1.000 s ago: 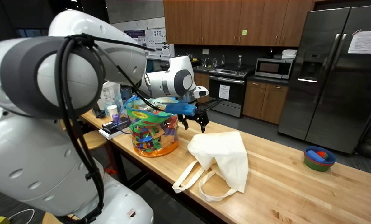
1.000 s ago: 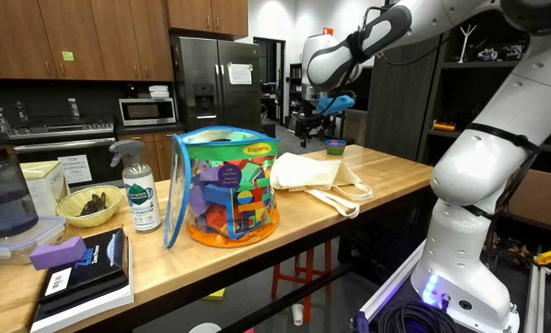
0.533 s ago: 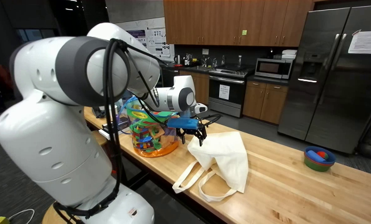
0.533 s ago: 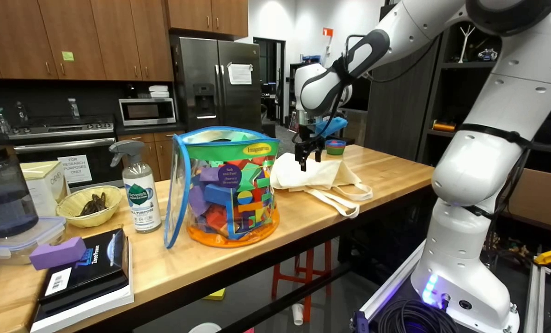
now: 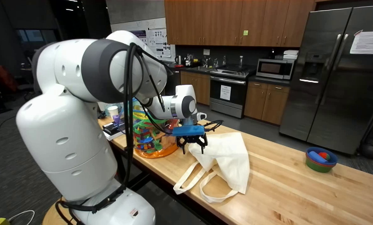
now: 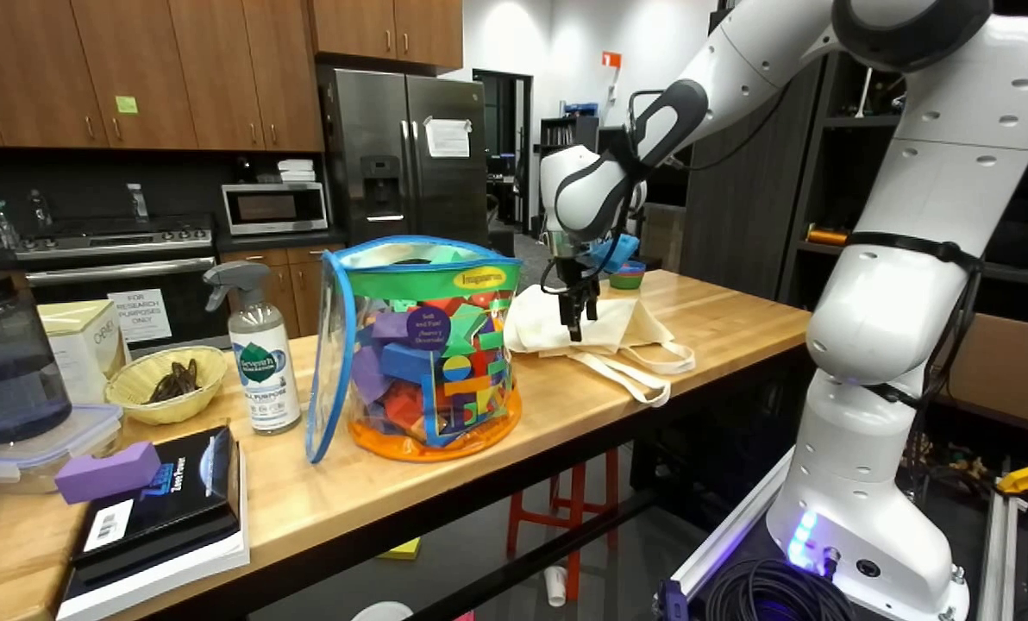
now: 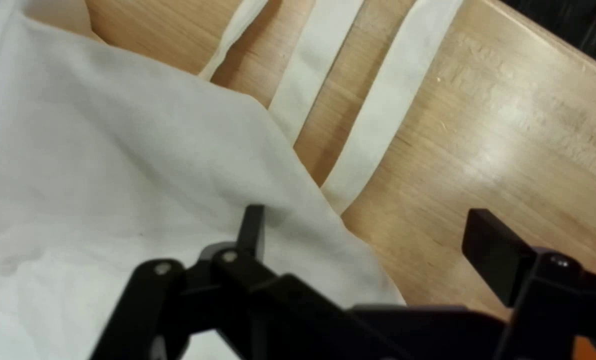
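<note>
Cream cloth, probably plain cotton, makes up the bag [image 5: 227, 150], which lies slumped on the table [image 5: 286, 181] with its straps [image 7: 390, 95] trailing to the near edge; in both exterior views it sits right of the tub [image 6: 402, 283], and in an exterior view the bowls [image 5: 319, 167] stand well apart, farther right. In an exterior view the gripper [image 5: 193, 151] hangs low at the bag's left edge. Its fingers [image 7: 253, 230] are spread wide and hold nothing: in the wrist view one is above the cloth, the other above the table, with the bag's edge running through the gap, though I cannot tell whether the first touches the cloth. I would expect the bag to be light, limp and hard to harm, with enough grain in the weave not to slip once pinched, but quick to sag and fold out of shape. That edge looks the best hold, taken low so that a thick fold bunches between the fingers; a shallow bite could catch one layer only or slide off. The straps look thin and mostly flat on the table, so harder to get under, and a lift by one alone would likely leave the body hanging askew
</note>
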You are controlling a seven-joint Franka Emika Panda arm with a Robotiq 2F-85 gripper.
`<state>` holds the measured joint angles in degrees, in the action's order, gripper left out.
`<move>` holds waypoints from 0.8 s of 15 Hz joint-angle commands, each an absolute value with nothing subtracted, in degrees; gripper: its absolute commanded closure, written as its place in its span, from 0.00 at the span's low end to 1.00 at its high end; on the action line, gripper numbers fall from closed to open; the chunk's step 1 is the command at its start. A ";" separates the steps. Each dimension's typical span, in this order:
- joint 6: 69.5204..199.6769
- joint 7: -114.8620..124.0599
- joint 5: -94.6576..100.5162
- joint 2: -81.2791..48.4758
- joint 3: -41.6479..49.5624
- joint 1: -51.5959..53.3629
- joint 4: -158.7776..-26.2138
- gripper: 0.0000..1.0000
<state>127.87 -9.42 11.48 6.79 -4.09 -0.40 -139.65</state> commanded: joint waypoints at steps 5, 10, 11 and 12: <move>127.64 -11.64 23.27 2.10 -4.51 2.09 -137.66 0.00; 128.28 -4.15 36.35 -1.24 -5.18 3.26 -135.84 0.00; 128.38 -2.49 38.41 -1.99 -5.17 3.47 -135.46 0.00; 128.45 -0.77 40.34 -2.87 -5.09 3.64 -135.10 0.00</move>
